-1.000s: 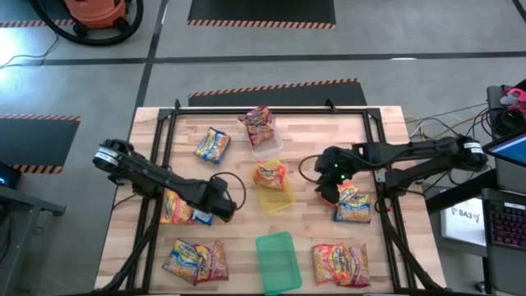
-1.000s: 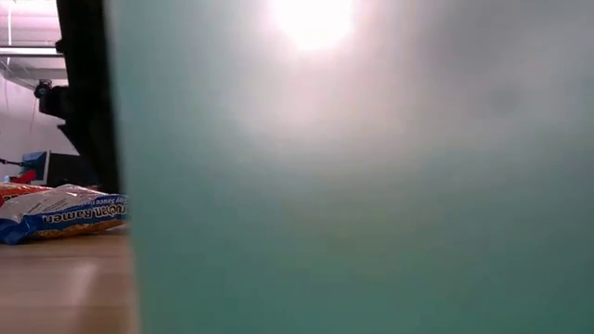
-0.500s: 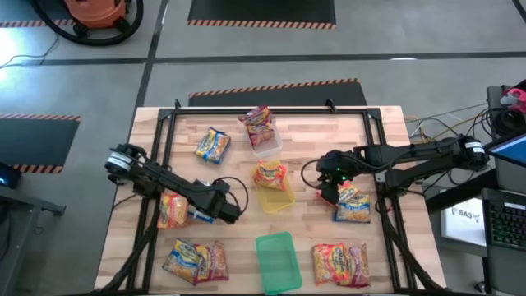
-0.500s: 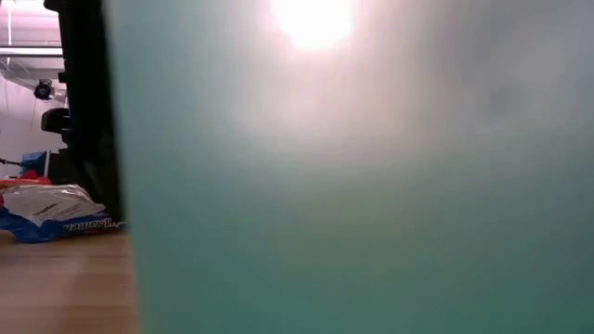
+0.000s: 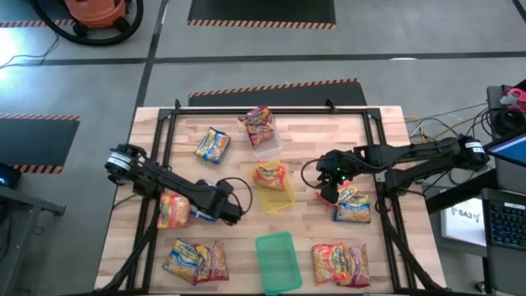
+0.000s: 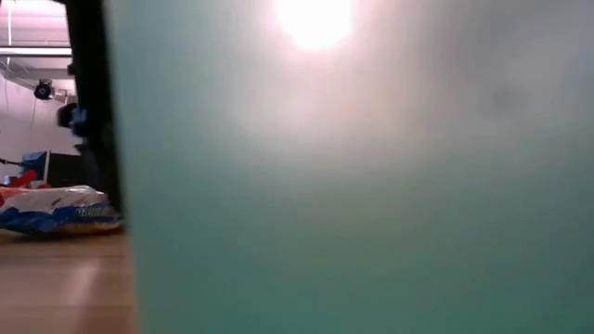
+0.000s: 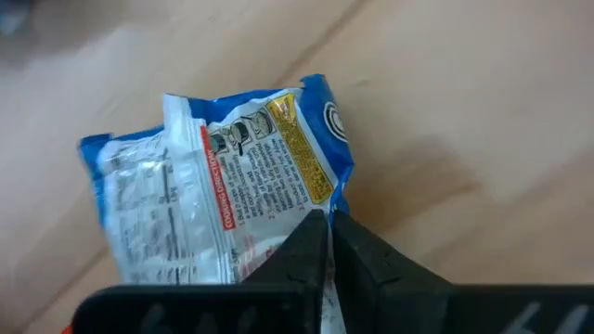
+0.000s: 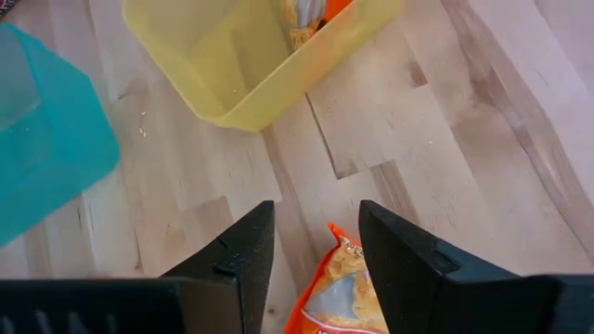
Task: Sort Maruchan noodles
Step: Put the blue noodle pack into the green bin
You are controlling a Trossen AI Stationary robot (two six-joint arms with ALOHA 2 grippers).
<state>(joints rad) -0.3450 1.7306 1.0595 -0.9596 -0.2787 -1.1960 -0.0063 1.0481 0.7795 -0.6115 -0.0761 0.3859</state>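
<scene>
Your left gripper (image 7: 327, 243) is clenched on the corner of a blue packet (image 7: 218, 190), fingers pinched tight together with the crinkly film between them, low over the worktop's (image 5: 304, 136) left side. From above, that packet sits just beside an orange one (image 5: 173, 210) near the left edge.

Your right gripper (image 8: 314, 243) hangs released, jaws spread, over an orange packet (image 8: 339, 292) near the right edge. The yellow tray (image 8: 249, 57) lies just ahead of it and the green tray (image 8: 42, 139) off to one side.

The rest of the noodles are scattered:
- one blue packet (image 5: 212, 145) sits toward the far left
- a red one (image 5: 259, 123) rests at the clear tray (image 5: 266, 148)
- an orange one (image 5: 269, 173) lies in the yellow tray
- pairs lie at the near left (image 5: 196, 261) and near right (image 5: 340, 263)

The low view is almost wholly blocked by the green tray's wall.

These packets look light and crackly: soft film around a brittle noodle block. A corner pinch will likely let the packet swing and slip, so expect it to dangle. For the right side, I'd take the sealed end flap or grip across the short edge, and squeeze gently so the block doesn't crack.
</scene>
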